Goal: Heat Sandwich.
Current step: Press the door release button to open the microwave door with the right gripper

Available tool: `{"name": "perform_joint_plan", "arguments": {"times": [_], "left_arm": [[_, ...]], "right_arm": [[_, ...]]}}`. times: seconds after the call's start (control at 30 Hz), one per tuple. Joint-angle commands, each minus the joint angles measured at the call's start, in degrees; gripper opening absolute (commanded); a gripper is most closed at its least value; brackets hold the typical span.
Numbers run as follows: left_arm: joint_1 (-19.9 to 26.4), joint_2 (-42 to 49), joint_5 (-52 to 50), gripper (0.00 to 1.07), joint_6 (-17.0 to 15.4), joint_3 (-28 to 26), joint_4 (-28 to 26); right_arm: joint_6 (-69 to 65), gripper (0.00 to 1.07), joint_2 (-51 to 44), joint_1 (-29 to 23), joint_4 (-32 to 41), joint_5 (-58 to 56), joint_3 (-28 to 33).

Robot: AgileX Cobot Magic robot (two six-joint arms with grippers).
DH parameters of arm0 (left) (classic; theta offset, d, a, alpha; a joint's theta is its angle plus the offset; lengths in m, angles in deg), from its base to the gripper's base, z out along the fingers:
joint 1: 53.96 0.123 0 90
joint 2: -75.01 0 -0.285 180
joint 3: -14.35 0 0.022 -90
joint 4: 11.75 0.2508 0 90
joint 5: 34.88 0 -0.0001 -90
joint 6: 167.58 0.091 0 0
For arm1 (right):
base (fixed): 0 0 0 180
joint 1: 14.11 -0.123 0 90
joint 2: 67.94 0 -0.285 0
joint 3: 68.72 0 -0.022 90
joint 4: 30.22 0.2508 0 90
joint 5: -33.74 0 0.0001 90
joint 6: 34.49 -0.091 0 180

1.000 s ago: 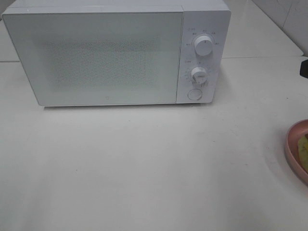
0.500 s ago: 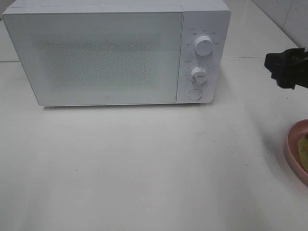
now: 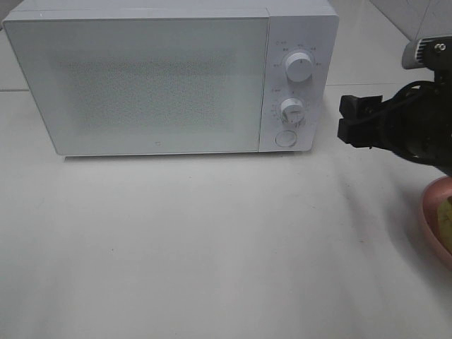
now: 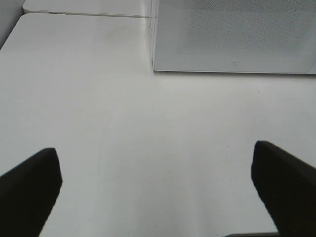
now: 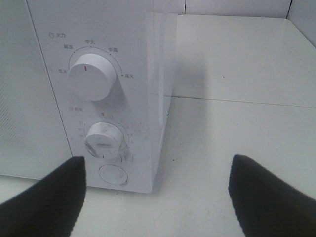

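Here, right gripper (image 3: 351,120) beside the microwave (image 3: 141,85).
Jaws apart, aimed at its control side; upper dial (image 5: 92,76) labelled 火力; left gripper (image 4: 158,197) also spread wide.

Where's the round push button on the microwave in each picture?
Exterior high: round button under the lower knob, right of the door.
Left wrist: not in it; only the door shows.
Right wrist: round button close up, under the lower knob.
Shared landmark: the white microwave.

Your three views share the microwave (image 3: 169,81): high camera looks down, wrist cameras face it low, right closest.
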Motion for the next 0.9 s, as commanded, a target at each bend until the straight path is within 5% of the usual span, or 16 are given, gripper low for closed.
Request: {"name": "perform_joint_plan", "arguments": {"times": [0.03, 0.57, 0.9], "left_arm": [[0.1, 1.5, -0.7, 1.03, -0.3, 0.3, -0.3], [0.1, 1.5, -0.7, 1.03, -0.3, 0.3, -0.3], [0.1, 1.5, -0.7, 1.03, -0.3, 0.3, -0.3]], "right_arm": [[2.0, 0.76, 3.0, -3.6, 4.3, 6.0, -0.1], [2.2, 0.76, 13.5, -16.9, 21.4, 14.4, -0.1], [0.7, 0.76, 14.0, -18.2, 22.9, 14.2, -0.1]]}}
